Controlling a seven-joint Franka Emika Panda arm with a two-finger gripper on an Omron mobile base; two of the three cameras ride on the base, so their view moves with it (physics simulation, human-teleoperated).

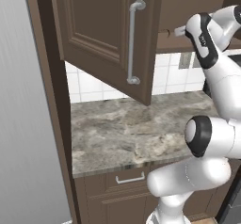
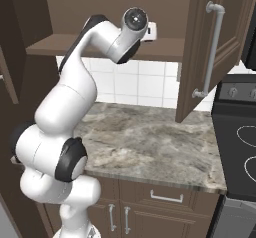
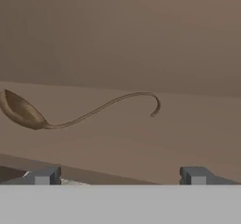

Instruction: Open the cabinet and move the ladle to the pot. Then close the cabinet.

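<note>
A dark brown wooden upper wall cabinet (image 1: 103, 25) stands with both raised-panel doors swung open, its long silver bar handles (image 1: 132, 42) catching the light in the upper part of both base views. In the hand view, a brown ladle with a thin curved handle (image 3: 28, 115) lies on the cabinet's brown shelf (image 3: 188, 124), bowl at centre left, hooked handle tip near the middle. The two-finger gripper (image 3: 117, 175) (jaws spread wide, holding nothing) sits at the bottom of that frame, short of the ladle. Below, the mottled grey stone surface (image 2: 150, 142) runs beside a black stovetop (image 2: 240, 142) at the right edge.
</note>
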